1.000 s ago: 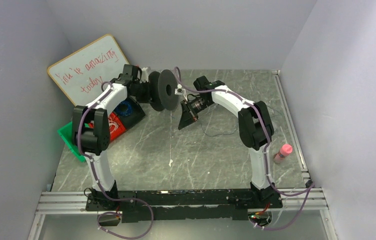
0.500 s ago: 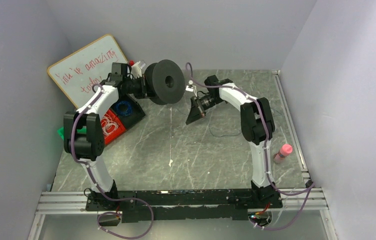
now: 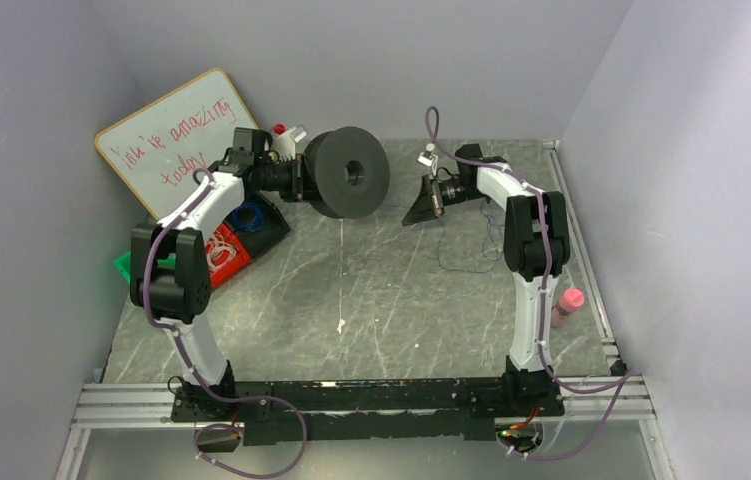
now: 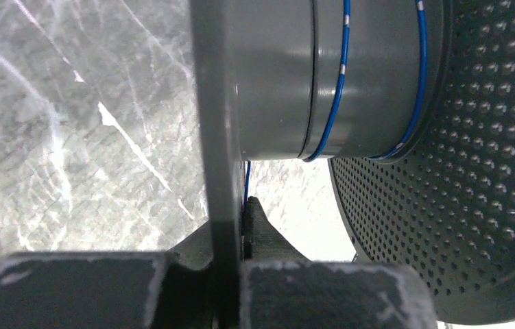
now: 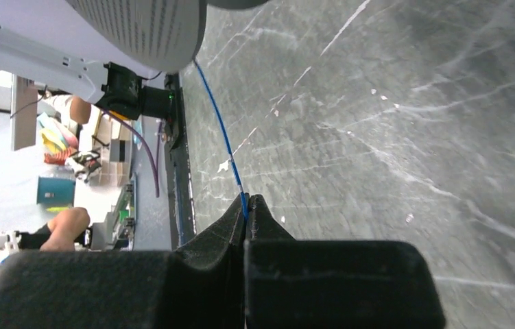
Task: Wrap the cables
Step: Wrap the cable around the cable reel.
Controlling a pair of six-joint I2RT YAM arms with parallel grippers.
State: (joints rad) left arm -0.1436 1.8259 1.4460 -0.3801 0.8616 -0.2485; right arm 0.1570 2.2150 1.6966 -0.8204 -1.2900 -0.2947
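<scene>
A black spool [image 3: 351,172] with perforated flanges hangs above the back of the table, and my left gripper [image 3: 301,178] is shut on one flange [image 4: 213,103]. Two turns of the thin blue cable [image 4: 340,82] lie around the grey hub. In the right wrist view the cable [image 5: 220,130] runs taut from the spool down into my right gripper [image 5: 246,202], which is shut on it. My right gripper [image 3: 421,212] hangs just right of the spool. A loose strand of cable [image 3: 461,268] trails on the table under the right arm.
A whiteboard [image 3: 176,135] leans at the back left. Below it are a green tray [image 3: 131,265], a red box [image 3: 221,250] and a black bin holding a blue coil [image 3: 247,215]. A pink bottle [image 3: 566,305] stands by the right edge.
The left arm has raised the spool and turned its face toward the camera. The right gripper has moved right and back, drawing the cable along.
</scene>
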